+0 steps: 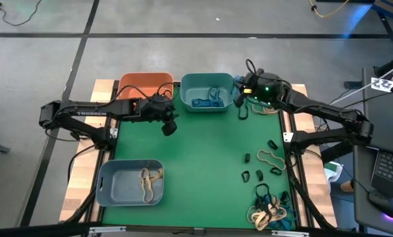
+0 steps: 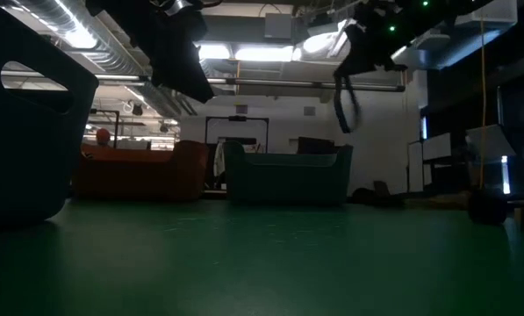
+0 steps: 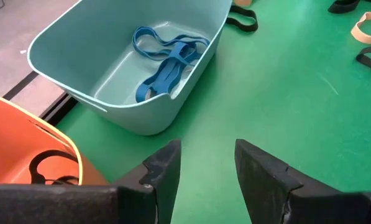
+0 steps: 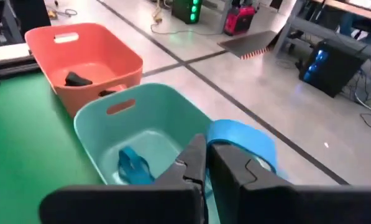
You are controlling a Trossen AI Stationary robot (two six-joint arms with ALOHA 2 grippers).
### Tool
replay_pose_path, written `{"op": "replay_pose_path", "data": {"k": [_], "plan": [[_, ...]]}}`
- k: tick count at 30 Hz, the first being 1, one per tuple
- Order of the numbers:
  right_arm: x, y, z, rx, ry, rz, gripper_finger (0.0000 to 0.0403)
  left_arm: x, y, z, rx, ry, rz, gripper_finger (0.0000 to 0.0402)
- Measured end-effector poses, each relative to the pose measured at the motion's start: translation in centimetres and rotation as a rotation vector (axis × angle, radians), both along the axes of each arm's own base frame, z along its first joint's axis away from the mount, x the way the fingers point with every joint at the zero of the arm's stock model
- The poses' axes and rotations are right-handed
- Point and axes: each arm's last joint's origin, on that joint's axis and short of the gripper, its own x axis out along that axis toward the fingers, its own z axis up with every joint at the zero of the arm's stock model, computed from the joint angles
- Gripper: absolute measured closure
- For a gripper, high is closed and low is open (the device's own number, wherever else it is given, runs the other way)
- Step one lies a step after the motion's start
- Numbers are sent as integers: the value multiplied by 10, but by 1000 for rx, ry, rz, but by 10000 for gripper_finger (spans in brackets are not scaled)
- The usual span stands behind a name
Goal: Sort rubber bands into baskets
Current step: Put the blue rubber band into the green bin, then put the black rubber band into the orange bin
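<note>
my right claw (image 1: 241, 105) hangs above the bench (image 1: 203, 164) just beside the teal basket's (image 1: 207, 92) right end, its fingers pinched shut on a blue rubber band (image 4: 247, 142); in the low view the band droops from the claw as a dark loop (image 2: 345, 104), clear of the mat. my left claw (image 1: 170, 125) hovers in front of the gap between the orange basket (image 1: 143, 84) and the teal one, its fingers (image 3: 163, 168) parted with nothing between them.

the teal basket holds a tangle of blue bands (image 3: 166, 62). the orange basket has at least one black band (image 4: 78, 79) on its floor. the grey-blue basket (image 1: 129, 182) sits at the near left of the bench with tan bands (image 1: 149, 181) in it.

unsorted bands lie on the right side of the mat: several black loops (image 1: 259, 174) and a tan one (image 1: 270, 158) scattered mid-right, and a mixed heap of tan, black and blue bands (image 1: 270, 209) at the near right corner, well apart from both claws.
</note>
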Motion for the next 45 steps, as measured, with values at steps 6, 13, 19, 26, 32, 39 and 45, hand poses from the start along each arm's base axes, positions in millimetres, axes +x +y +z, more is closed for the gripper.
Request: {"op": "replay_pose_path", "data": {"k": [6, 13, 19, 26, 32, 39, 45], "plan": [[19, -10, -11, -9, -13, -5, 384, 2, 0, 2, 9, -31, -6, 253], [40, -20, -42, 37, 82, -9, 372, 3, -2, 3, 12, -36, -14, 253], [42, -21, -54, 90, 185, -10, 278, 4, -5, 3, 12, -37, -26, 253], [31, -15, -27, 203, 405, -10, 176, 5, -9, 3, 12, -42, -40, 253], [24, 3, -17, 278, 540, -4, 158, 5, -11, 3, 12, -42, -51, 253], [18, 31, -25, 344, 695, 47, 157, 5, -12, 3, 8, -43, -52, 253], [16, 44, -46, 350, 776, 79, 157, 5, -12, 3, 10, -40, -54, 254]]}}
